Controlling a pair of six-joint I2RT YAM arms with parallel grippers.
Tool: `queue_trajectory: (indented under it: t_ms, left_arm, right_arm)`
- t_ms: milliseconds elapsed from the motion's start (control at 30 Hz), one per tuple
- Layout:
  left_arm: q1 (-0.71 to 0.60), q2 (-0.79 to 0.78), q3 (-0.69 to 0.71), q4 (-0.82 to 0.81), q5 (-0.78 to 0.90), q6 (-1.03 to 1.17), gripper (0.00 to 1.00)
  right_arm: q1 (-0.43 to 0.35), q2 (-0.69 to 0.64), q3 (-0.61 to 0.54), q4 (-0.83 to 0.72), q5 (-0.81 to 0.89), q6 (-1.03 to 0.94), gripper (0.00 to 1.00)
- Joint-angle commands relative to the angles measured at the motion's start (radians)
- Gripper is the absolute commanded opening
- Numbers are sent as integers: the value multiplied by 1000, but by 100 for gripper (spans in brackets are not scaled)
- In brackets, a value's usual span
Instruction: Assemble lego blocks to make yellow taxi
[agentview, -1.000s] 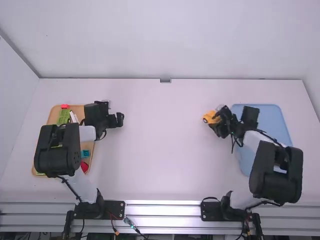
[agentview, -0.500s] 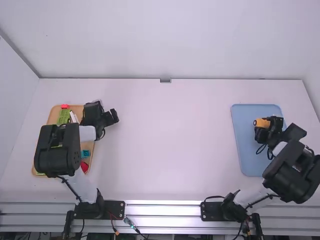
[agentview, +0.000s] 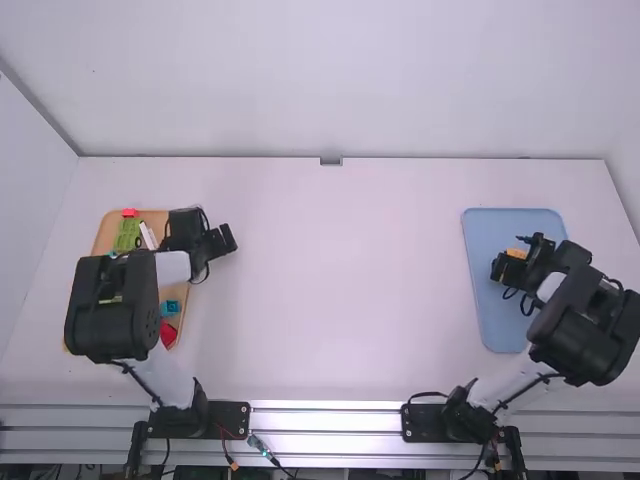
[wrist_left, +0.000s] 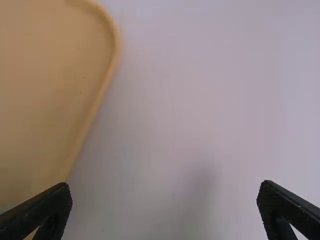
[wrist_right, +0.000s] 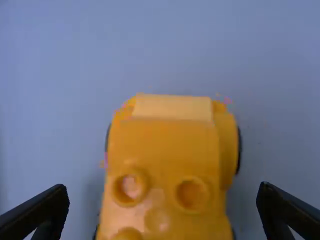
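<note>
The yellow taxi (agentview: 517, 253) stands on the blue tray (agentview: 492, 310) at the right, partly covered by my right gripper (agentview: 508, 264). In the right wrist view the taxi (wrist_right: 167, 165) lies between the widely spread fingers of my right gripper (wrist_right: 163, 210), which touch neither side of it. Dark wheels show at the taxi's sides. My left gripper (agentview: 232, 240) is over the table just right of the wooden tray (agentview: 103, 232). Its own wrist view has the left gripper (wrist_left: 165, 207) open with bare table between its fingers, and the wooden tray (wrist_left: 45, 100) alongside.
On the wooden tray are a green piece (agentview: 128, 234), a red block (agentview: 130, 212), a white piece (agentview: 149, 235), a teal block (agentview: 170, 308) and a red piece (agentview: 168, 332). A wide stretch of white table (agentview: 340, 290) separates the two trays.
My right gripper carried the taxi from the table rightward onto the blue tray and then opened around it. The left gripper shifted slightly leftward.
</note>
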Motion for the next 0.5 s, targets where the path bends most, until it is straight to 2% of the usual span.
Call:
queue_trajectory:
  t_ms: [0, 200, 367, 467]
  left_arm:
    - [-17, -72, 48, -49, -21, 50, 99]
    - [-79, -219, 76, -146, -21, 143, 99]
    - [-141, -452, 78, -205, -21, 130, 99]
    - [-152, -555, 77, -224, -21, 131, 99]
  right_arm:
    - [31, -50, 50, -48, 70, 16, 99]
    - [113, -156, 141, -278, 140, 16, 99]
    - [213, -297, 267, -532, 155, 16, 99]
    - [258, -357, 314, -612, 156, 16, 99]
